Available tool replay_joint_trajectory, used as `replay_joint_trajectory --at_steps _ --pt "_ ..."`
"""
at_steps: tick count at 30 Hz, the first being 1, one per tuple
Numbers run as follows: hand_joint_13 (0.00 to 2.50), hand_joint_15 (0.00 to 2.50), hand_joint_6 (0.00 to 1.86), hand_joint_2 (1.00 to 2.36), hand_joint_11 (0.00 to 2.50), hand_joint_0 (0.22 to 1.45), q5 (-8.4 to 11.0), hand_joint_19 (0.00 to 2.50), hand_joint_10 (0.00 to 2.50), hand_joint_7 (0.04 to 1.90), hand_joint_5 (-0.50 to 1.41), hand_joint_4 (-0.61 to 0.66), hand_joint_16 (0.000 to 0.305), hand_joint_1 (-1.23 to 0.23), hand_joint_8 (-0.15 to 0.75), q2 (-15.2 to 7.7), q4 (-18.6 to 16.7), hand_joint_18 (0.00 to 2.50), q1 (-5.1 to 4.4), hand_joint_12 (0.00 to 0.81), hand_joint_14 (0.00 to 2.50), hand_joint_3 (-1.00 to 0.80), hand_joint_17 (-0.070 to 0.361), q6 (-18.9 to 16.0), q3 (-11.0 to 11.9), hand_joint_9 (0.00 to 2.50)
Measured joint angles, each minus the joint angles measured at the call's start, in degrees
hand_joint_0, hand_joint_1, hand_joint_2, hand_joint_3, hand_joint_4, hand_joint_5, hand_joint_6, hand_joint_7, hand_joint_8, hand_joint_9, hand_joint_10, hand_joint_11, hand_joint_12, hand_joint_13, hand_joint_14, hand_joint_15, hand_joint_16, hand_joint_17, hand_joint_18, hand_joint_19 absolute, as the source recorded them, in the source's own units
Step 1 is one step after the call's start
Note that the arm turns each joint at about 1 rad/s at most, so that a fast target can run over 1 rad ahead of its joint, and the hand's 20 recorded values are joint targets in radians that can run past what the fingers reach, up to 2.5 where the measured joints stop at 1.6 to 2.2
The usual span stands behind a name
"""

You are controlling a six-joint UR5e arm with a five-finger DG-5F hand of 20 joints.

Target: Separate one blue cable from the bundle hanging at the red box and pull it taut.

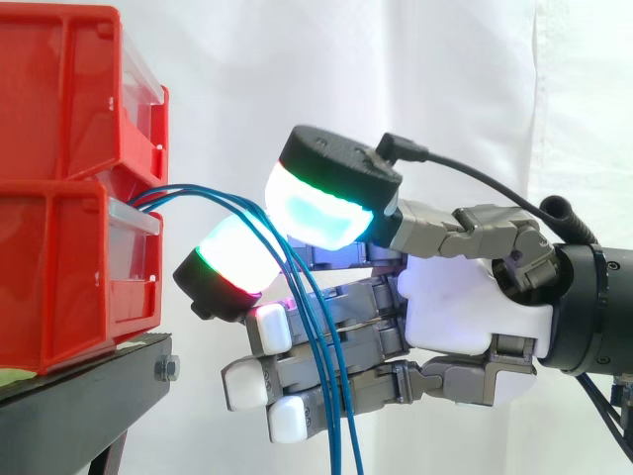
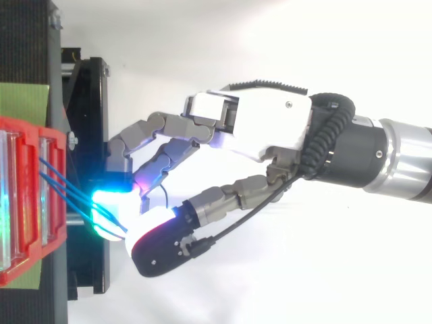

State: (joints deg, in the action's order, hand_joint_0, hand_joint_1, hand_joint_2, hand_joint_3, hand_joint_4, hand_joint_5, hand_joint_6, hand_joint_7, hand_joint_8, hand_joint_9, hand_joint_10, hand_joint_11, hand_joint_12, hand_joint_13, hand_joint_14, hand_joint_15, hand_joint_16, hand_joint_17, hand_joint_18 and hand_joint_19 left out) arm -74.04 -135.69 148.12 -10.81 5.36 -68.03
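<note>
Pinching blue cables (image 1: 331, 376), seemingly, robot hand (image 1: 465, 302) near red box (image 1: 69, 267) edge.

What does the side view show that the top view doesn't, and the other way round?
Side view: the red boxes sit stacked one on another, and the blue cables arch out and hang down past the hand. Top view: the cables leave the box side by side, and the silver arm section sits behind the hand. Both: boxes, cables, hand, black stand.

Red bins (image 1: 69, 188) left, blue cables (image 1: 300, 287) hanging (open above).
</note>
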Motion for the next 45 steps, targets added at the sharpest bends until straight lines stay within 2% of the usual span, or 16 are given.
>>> replay_joint_trajectory --at_steps 7,14,18,24,27,30,33,38,40,45 --pt "0.97 0.67 0.79 1.0 0.93 0.55 0.15 0.57 0.02 0.9 -0.21 0.17 0.046 -0.63 0.304 0.0 0.0 0.73 -0.08 0.352 0.02 -0.5 0.105 0.0 0.0 0.98" --pt "1.1 0.8 0.79 1.0 1.05 0.55 0.21 0.56 0.02 0.9 -0.21 0.16 0.047 -0.68 0.305 0.0 0.0 0.75 -0.1 0.351 0.03 -0.5 0.105 0.0 0.0 1.02" --pt "1.15 0.89 0.81 1.0 1.16 0.64 0.2 0.57 0.02 0.9 -0.22 0.14 0.045 -0.75 0.288 0.0 0.0 0.75 -0.11 0.338 0.03 -0.5 0.102 0.0 0.0 1.04" --pt "1.19 0.97 0.86 1.02 1.25 0.71 0.14 0.56 0.02 0.9 -0.24 0.12 0.046 -0.79 0.28 0.0 0.0 0.77 -0.1 0.342 0.03 -0.27 0.104 -0.2 0.0 1.05" --pt "1.19 0.98 0.89 1.02 1.29 0.74 0.13 0.56 0.01 0.87 -0.25 0.13 0.047 -0.8 0.28 0.0 0.0 0.77 -0.1 0.34 0.03 -0.25 0.105 -0.2 0.0 1.05" --pt "1.19 0.99 0.89 1.02 1.31 0.77 0.17 0.57 0.01 0.84 -0.25 0.14 0.046 -0.82 0.274 0.0 0.0 0.77 -0.12 0.341 0.03 -0.32 0.103 -0.3 0.0 1.05" --pt "1.18 0.98 0.9 1.0 1.31 0.78 0.2 0.56 0.01 0.85 -0.24 0.13 0.045 -0.85 0.28 0.0 0.0 0.78 -0.15 0.344 0.03 -0.49 0.102 -0.3 0.0 1.06" --pt "1.19 0.97 0.91 1.0 1.33 0.74 0.21 0.56 0.01 0.86 -0.23 0.14 0.045 -0.85 0.293 0.0 0.0 0.79 -0.17 0.347 0.03 -0.5 0.101 -0.3 0.0 1.11" --pt "1.21 0.98 0.91 1.0 1.34 0.69 0.21 0.58 0.01 0.89 -0.21 0.13 0.044 -0.83 0.298 0.0 0.0 0.8 -0.17 0.351 0.03 -0.5 0.1 -0.3 0.0 1.16" --pt "1.26 0.99 0.91 1.0 1.39 0.64 0.21 0.6 0.02 0.93 -0.19 0.12 0.045 -0.69 0.312 0.0 0.0 0.84 -0.18 0.353 0.03 -0.5 0.101 -0.3 0.0 1.26"
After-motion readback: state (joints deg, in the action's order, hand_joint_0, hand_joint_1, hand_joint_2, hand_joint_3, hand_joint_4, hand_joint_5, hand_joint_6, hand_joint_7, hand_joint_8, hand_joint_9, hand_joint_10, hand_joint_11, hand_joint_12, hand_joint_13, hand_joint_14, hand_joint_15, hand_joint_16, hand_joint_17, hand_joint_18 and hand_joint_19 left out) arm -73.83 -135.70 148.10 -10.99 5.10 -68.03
